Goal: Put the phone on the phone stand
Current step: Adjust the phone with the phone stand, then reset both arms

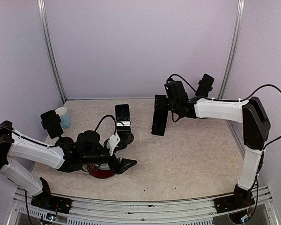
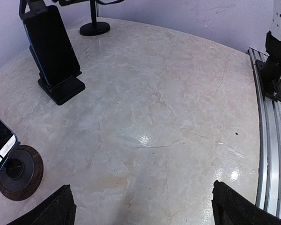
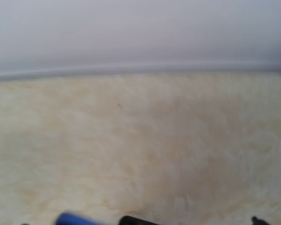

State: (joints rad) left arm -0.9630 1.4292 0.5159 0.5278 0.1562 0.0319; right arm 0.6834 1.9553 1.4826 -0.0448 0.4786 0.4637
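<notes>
Now | left hand (image 2: pixel 147 212) low, wide | right hand (image 3: pixel 192 220) raised by phone (image 1: pixel 159 116), wide

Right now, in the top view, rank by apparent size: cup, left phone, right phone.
Largest: right phone.
Then: left phone.
Smallest: cup, only slightly smaller than the left phone.

Bench (image 2: pixel 168 117): smooth, stone-look beige marbling, glossy; light glints just ahead of the left jaws.
Left jaws: matt black plastic.
Phone (image 2: pixel 51 42), far ahead-left of them: smooth dark face, slight sheen.
Phone stand (image 2: pixel 61 89) under it: matt black plastic.
Round base (image 2: pixel 33 173), beside the left-hand jaw: dark wood-grain finish.
Rail (image 2: pixel 271 154), to their right: dull grey metal.
</notes>
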